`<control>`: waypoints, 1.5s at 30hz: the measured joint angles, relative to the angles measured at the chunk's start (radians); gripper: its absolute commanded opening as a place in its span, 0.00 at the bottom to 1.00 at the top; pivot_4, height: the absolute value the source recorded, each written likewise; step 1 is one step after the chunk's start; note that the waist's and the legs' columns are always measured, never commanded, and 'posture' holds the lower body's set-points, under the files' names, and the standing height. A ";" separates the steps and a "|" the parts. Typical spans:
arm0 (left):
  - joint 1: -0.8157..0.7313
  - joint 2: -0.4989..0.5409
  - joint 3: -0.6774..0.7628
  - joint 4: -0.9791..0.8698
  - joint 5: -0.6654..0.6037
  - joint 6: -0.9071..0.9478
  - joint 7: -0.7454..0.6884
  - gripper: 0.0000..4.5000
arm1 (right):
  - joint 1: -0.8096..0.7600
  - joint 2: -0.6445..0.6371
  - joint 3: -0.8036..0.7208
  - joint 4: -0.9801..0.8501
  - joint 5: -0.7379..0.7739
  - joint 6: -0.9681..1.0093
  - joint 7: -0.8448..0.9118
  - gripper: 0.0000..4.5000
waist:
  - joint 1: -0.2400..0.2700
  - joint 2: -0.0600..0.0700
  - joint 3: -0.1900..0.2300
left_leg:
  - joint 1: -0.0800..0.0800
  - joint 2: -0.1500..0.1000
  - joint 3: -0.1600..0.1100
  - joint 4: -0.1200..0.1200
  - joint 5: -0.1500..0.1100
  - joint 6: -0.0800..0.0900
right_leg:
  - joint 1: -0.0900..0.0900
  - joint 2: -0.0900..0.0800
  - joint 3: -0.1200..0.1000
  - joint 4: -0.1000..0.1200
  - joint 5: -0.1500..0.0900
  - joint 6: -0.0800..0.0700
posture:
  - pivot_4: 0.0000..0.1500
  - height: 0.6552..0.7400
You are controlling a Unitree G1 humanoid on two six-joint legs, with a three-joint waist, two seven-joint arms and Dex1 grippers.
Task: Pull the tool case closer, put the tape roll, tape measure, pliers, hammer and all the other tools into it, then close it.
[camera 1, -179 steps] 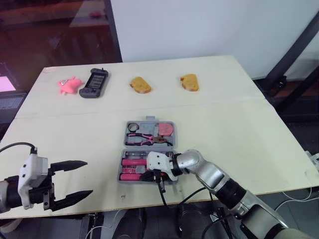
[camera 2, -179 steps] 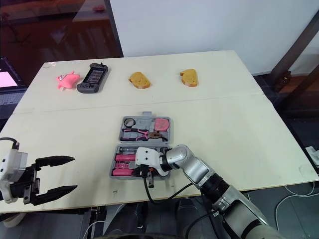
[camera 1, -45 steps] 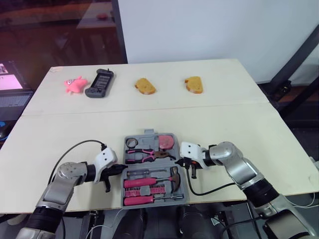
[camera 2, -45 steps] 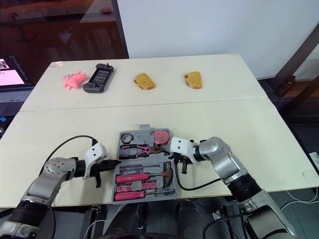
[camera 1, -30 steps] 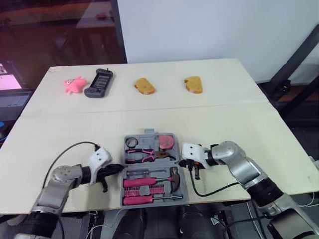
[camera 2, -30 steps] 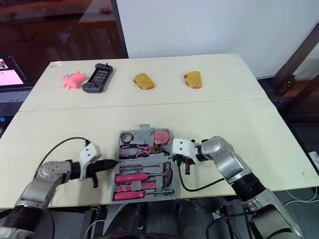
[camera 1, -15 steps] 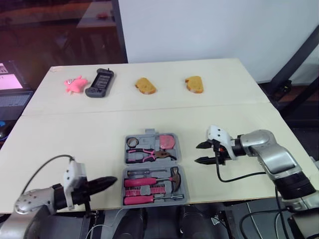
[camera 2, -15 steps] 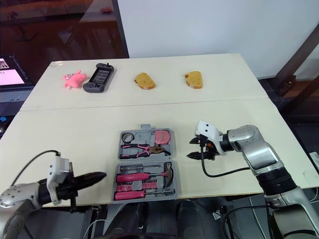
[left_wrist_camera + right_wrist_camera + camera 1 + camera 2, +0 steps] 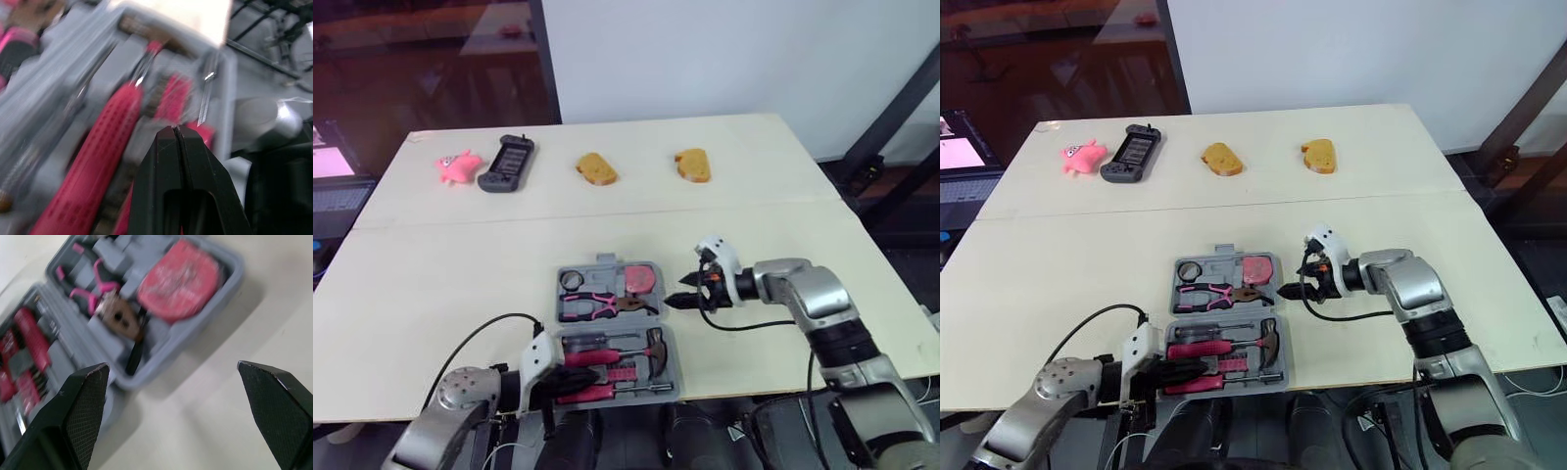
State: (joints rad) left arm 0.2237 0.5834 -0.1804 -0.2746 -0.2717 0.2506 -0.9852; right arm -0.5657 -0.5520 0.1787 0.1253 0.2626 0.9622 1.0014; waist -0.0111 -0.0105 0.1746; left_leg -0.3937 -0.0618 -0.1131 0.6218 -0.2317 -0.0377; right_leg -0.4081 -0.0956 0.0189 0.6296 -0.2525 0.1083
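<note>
Tabletop (image 9: 460, 274) carries the tool case (image 9: 608, 260), open and loaded, near the front edge; hinge runs side to side; right tool (image 9: 677, 293), spread wide, sits just right of its far half; I judge that arm nearer for folding; left tool (image 9: 175, 131), pinched shut on nothing, over its near half.

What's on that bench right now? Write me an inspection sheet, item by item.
Surface: pale table with a seam across.
Job's things: tool case open near the front edge; tape roll, tape measure, pliers, hammer inside.
Clutter: pink toy, game console, two bread pieces along the far edge.
Grippers: left gripper shut over the case's front half; right gripper open beside its right side.
Cables: black cable looping from each wrist.
Surroundings: white wall, dark glass behind.
</note>
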 measured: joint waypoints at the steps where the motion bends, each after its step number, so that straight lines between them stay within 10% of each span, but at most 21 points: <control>1: 0.003 -0.002 -0.006 0.000 0.005 0.000 0.009 0.00 | -0.009 0.009 0.000 0.011 0.001 0.000 -0.009 0.98 | 0.001 0.000 0.000 | 0.000 0.000 0.000 0.000 0.000 0.000 | 0.000 0.000 0.000 0.000 0.000 0.000 | 1.00 1.00; 23: 0.027 0.036 0.000 -0.120 -0.006 0.169 0.136 0.00 | -0.202 0.357 -0.267 0.596 0.133 -0.016 -0.144 0.98 | -0.030 0.002 0.000 | 0.002 0.002 0.000 -0.004 0.000 0.000 | -0.001 0.004 0.001 0.002 0.002 0.003 | 1.00 1.00; 45: 0.038 0.019 0.003 -0.136 -0.047 0.215 0.176 0.00 | -0.147 0.323 -0.274 0.338 0.291 0.163 -0.009 0.98 | -0.033 0.002 0.000 | 0.002 0.002 0.000 -0.007 0.000 0.000 | -0.003 0.004 0.002 0.002 0.002 0.003 | 1.00 1.00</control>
State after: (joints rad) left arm 0.2619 0.6027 -0.1774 -0.4101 -0.3183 0.4659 -0.8095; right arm -0.7127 -0.2289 -0.0952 0.4638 0.5531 1.1251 0.9929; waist -0.0437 -0.0085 0.1745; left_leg -0.3915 -0.0595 -0.1129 0.6151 -0.2316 -0.0377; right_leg -0.4111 -0.0911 0.0214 0.6316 -0.2501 0.1113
